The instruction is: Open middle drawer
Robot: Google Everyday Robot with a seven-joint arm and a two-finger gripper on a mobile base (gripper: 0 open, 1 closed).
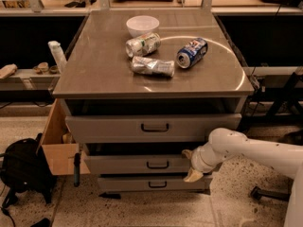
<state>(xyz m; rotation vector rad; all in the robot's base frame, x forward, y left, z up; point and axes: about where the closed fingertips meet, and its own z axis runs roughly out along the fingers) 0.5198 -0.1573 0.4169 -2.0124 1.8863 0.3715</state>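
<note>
A grey cabinet (104, 70) with three drawers rises above and to the left of the jaws. The white arm (255, 150) reaches in from the right of them. The middle drawer (118, 165) runs leftward from the jaws, between a wider top drawer (109, 126) and a slimmer bottom drawer (123, 183), with a dark gap over its front. Far left of the jaws sit a cardboard box (57, 150) and a black backpack (21, 169). High above them, on the cabinet top, are a white bowl (143, 25) and three cans (152, 66). The gripper (190, 164) sits at the drawer front's right end, jaws closing but still partly open, one by its top edge and one by its bottom edge. The small black handle (157, 164) is just left of them, untouched.
</note>
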